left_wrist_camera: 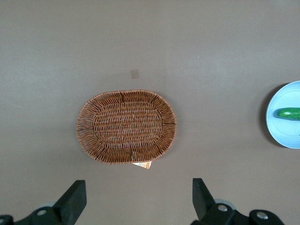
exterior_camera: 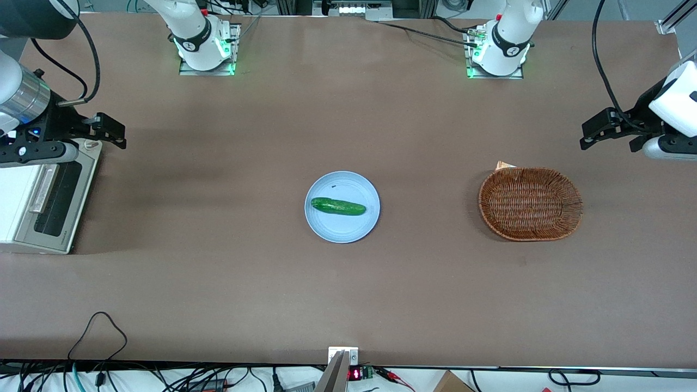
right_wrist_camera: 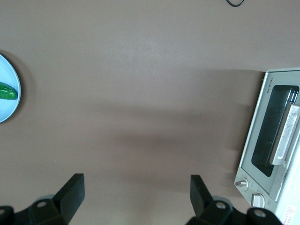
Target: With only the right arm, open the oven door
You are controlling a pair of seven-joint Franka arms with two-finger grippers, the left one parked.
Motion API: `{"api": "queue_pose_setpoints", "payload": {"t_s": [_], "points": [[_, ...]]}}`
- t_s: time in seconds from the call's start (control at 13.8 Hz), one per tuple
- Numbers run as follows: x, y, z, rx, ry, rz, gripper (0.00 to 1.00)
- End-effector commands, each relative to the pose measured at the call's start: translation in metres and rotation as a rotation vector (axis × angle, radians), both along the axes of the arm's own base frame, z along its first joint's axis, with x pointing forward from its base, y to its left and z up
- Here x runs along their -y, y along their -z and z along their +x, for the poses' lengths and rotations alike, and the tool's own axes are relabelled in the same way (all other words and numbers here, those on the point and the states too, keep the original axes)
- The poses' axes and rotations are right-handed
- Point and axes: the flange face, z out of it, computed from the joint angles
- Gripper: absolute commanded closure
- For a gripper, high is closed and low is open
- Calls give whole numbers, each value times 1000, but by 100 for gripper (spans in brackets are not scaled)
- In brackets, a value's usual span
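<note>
The white toaster oven [exterior_camera: 19, 204] stands at the working arm's end of the table. Its oven door [exterior_camera: 57, 198], a silver-grey frame around dark glass with a bar handle [exterior_camera: 43, 188], lies flush with the oven's face. The right wrist view shows the same door [right_wrist_camera: 269, 140] and handle [right_wrist_camera: 288, 136], with knobs [right_wrist_camera: 241, 183] at one end. My right arm's gripper [exterior_camera: 113, 134] hovers beside the oven's knob end, farther from the front camera than the handle. In the right wrist view the gripper [right_wrist_camera: 136, 187] is open over bare table, holding nothing.
A blue plate [exterior_camera: 326, 226] with a cucumber [exterior_camera: 337, 206] sits mid-table. A wicker basket [exterior_camera: 530, 203] lies toward the parked arm's end. A black cable loop [exterior_camera: 101, 326] lies near the table's front edge.
</note>
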Motion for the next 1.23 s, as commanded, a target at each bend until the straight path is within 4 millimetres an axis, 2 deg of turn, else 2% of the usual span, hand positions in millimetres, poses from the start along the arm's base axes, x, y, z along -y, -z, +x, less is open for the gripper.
{"api": "queue_pose_setpoints", "payload": {"t_s": [0.0,1.16], "points": [[1,-3,-3,-7,-11,-11,0],[4,-1,0,-28,0,-1,2]]}}
